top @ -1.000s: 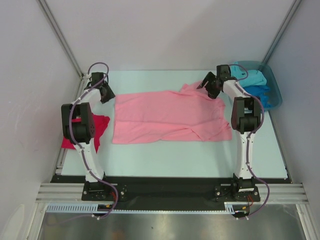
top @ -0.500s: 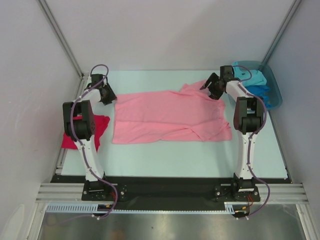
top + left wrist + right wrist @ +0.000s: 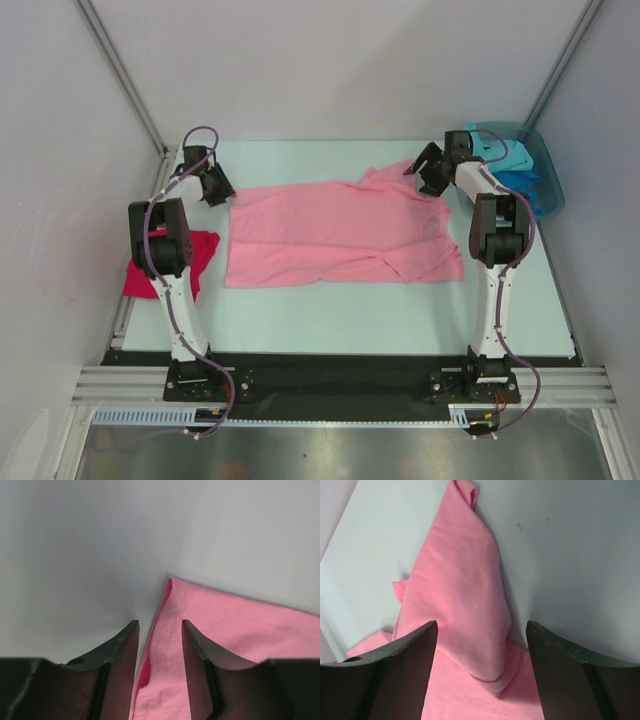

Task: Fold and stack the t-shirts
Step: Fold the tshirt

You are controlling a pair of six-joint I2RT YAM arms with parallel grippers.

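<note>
The light pink t-shirt (image 3: 340,235) lies spread flat across the middle of the table. My left gripper (image 3: 216,188) is at its far left corner; in the left wrist view the jaws (image 3: 159,630) stand partly open with the pink hem (image 3: 167,655) lying between them, not pinched. My right gripper (image 3: 427,176) is over the far right sleeve; in the right wrist view it (image 3: 481,630) is wide open above a folded pink ridge (image 3: 470,605). The crimson-magenta shirt (image 3: 160,265) lies at the left edge. Turquoise (image 3: 508,155) and blue (image 3: 520,185) shirts lie in the tub.
The teal plastic tub (image 3: 545,165) stands at the far right corner. Grey walls close in the table at the back and on both sides. A black strip and metal rail (image 3: 340,385) run along the near edge by the arm bases.
Both arms have shifted slightly: the left gripper edged down onto the shirt's corner, the right gripper edged right. The pink shirt lies as before.
</note>
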